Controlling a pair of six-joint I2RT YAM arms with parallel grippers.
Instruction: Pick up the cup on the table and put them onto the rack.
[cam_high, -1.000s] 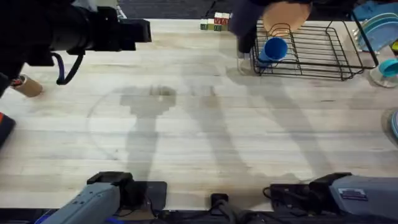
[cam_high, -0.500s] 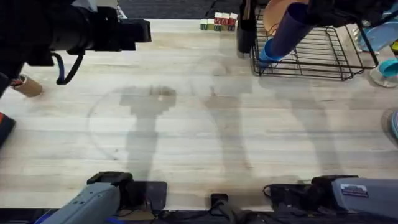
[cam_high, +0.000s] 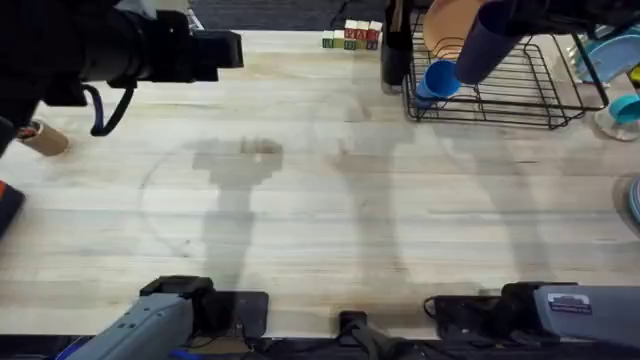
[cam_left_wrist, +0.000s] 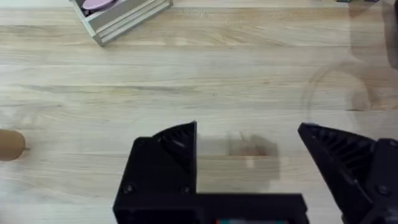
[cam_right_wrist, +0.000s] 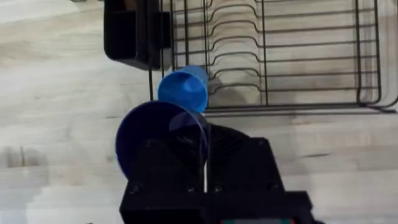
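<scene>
A dark blue cup (cam_high: 484, 45) hangs tilted above the black wire rack (cam_high: 520, 95), and my right gripper (cam_high: 510, 15) is shut on it. In the right wrist view the cup's (cam_right_wrist: 155, 140) rim is pinched in the right gripper (cam_right_wrist: 204, 171), just above the rack's (cam_right_wrist: 292, 56) near edge. A light blue cup (cam_high: 440, 78) stands upright in the rack's left corner, just beyond the held cup in the right wrist view (cam_right_wrist: 184, 91). My left gripper (cam_left_wrist: 249, 146) is open over bare table at the far left (cam_high: 222, 50).
A black utensil holder (cam_high: 393, 50) hangs on the rack's left end, and a tan plate (cam_high: 450, 22) stands in the rack. Coloured blocks (cam_high: 350, 37), blue plates (cam_high: 612, 45) and a teal cup (cam_high: 626, 108) surround it. A grey slatted tray (cam_left_wrist: 118, 17) lies beyond the left gripper.
My right arm has carried the dark blue cup to the right, from the rack's left end to over the rack. The left arm has not moved.
</scene>
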